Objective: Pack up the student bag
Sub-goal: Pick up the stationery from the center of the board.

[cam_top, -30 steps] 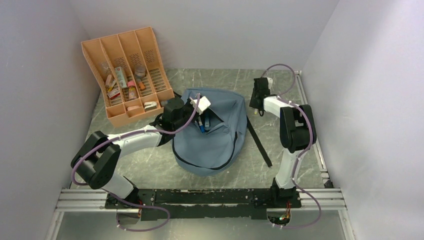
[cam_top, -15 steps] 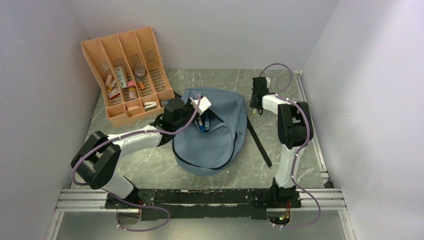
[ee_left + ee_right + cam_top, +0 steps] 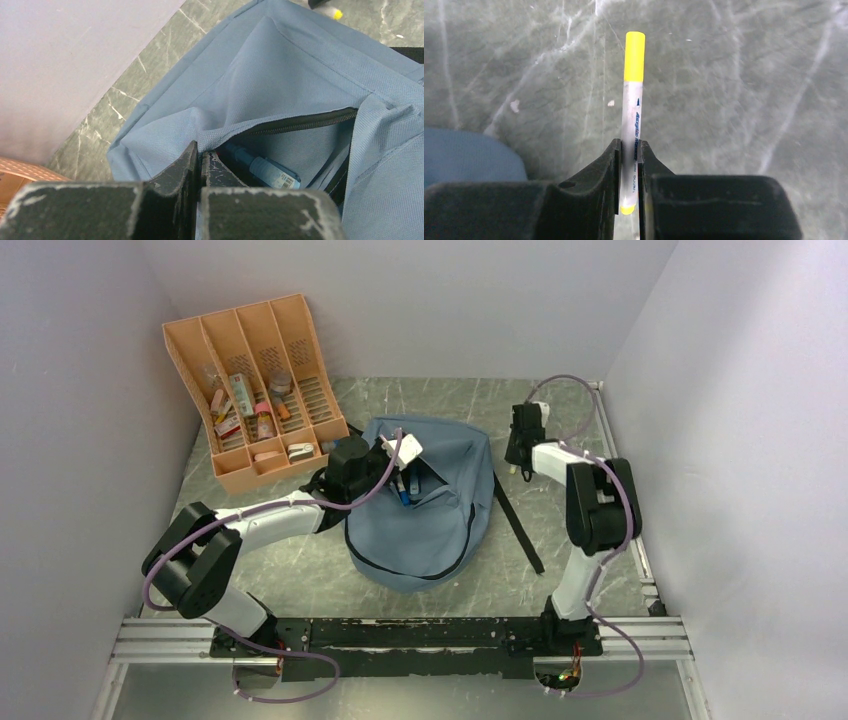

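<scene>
The student bag (image 3: pixel 430 525), grey-blue, lies in the middle of the table with its top zipper open. My left gripper (image 3: pixel 393 454) is shut on the fabric edge of the opening (image 3: pixel 200 150) and holds it up. Inside the student bag (image 3: pixel 280 75) lies a blue tube-shaped item (image 3: pixel 270 171). To the right of the bag my right gripper (image 3: pixel 517 462) points down at the table. In the right wrist view, a white marker (image 3: pixel 633 100) with a yellow cap is held just off the table, and the right gripper (image 3: pixel 629 147) is shut on its barrel.
An orange file organizer (image 3: pixel 255 390) with several small items stands at the back left. A black strap (image 3: pixel 518 515) runs from the bag across the table on the right. A corner of the bag (image 3: pixel 469 155) lies left of the marker. Walls close in on three sides.
The right gripper's jaws have closed onto the marker, and the right arm has shifted a little to the right. The left arm and the bag have not moved.
</scene>
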